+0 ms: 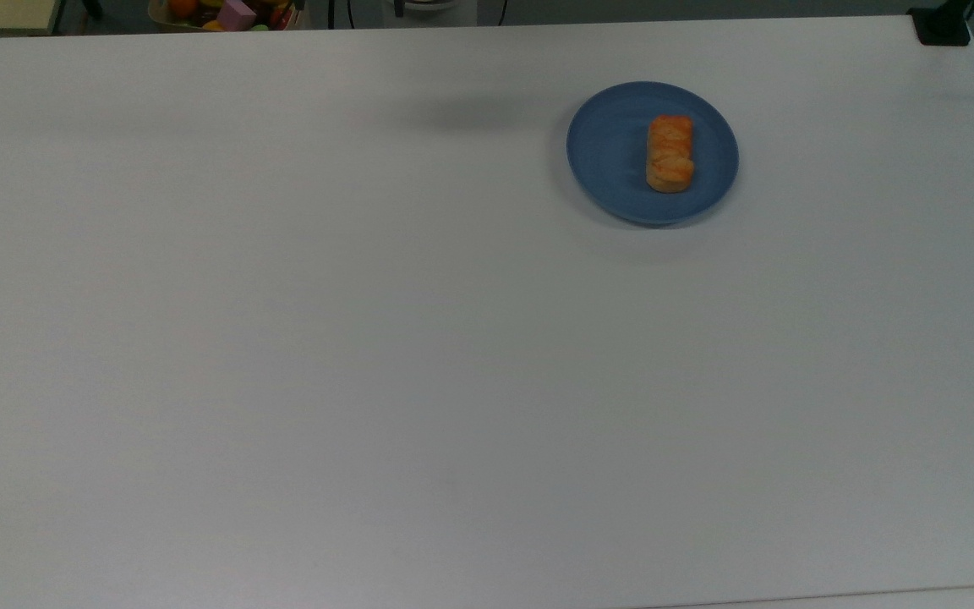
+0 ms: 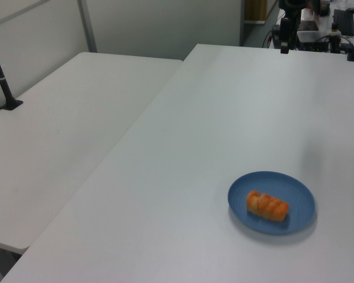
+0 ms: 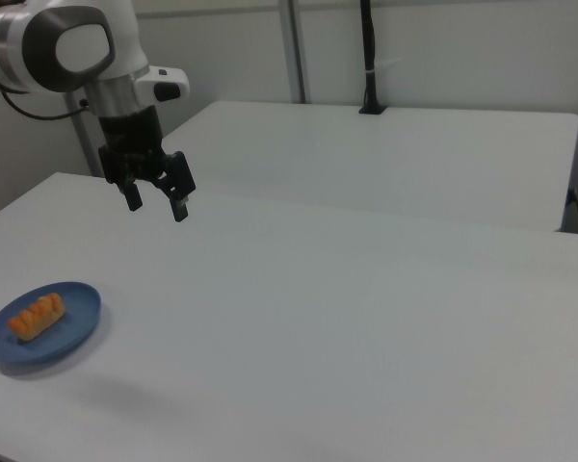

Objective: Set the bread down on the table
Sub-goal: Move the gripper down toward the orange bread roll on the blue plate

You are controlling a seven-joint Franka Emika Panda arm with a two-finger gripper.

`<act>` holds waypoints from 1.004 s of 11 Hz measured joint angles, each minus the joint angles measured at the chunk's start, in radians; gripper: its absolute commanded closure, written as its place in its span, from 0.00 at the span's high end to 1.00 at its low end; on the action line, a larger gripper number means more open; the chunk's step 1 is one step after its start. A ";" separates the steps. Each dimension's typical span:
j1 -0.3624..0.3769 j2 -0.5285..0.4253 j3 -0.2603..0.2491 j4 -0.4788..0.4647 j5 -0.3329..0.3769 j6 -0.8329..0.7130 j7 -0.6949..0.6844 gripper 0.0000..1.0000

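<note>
The bread [image 1: 670, 153] is a small golden-orange ridged roll lying on a round blue plate [image 1: 605, 152] at the top view's upper right. The plate rests on the white table [image 1: 369, 338]. The left view has the bread [image 2: 267, 206] on the plate [image 2: 298, 200] at its lower right. In the right view the bread [image 3: 36, 317] and plate [image 3: 77, 322] sit at the lower left. My gripper [image 3: 156, 204] hangs open and empty well above the table, up and to the right of the plate in the right view.
A second white table [image 2: 59, 130] adjoins on the left view's left, with a black pole clamped to it [image 2: 3, 82]. A box of colourful objects [image 1: 229, 13] sits past the top view's upper edge. A black clamp [image 1: 942, 25] occupies the table's corner.
</note>
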 measured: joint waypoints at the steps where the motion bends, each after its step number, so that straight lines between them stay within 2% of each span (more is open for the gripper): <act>1: 0.000 0.000 0.001 0.000 0.000 0.000 0.000 1.00; 6: 0.003 0.000 0.009 0.000 0.000 0.000 0.000 1.00; 8: 0.003 0.000 0.028 0.000 0.017 0.000 0.001 1.00; 9: 0.004 0.000 0.059 0.000 0.026 0.000 0.030 1.00; 11: 0.006 0.000 0.167 0.000 0.030 0.018 0.161 1.00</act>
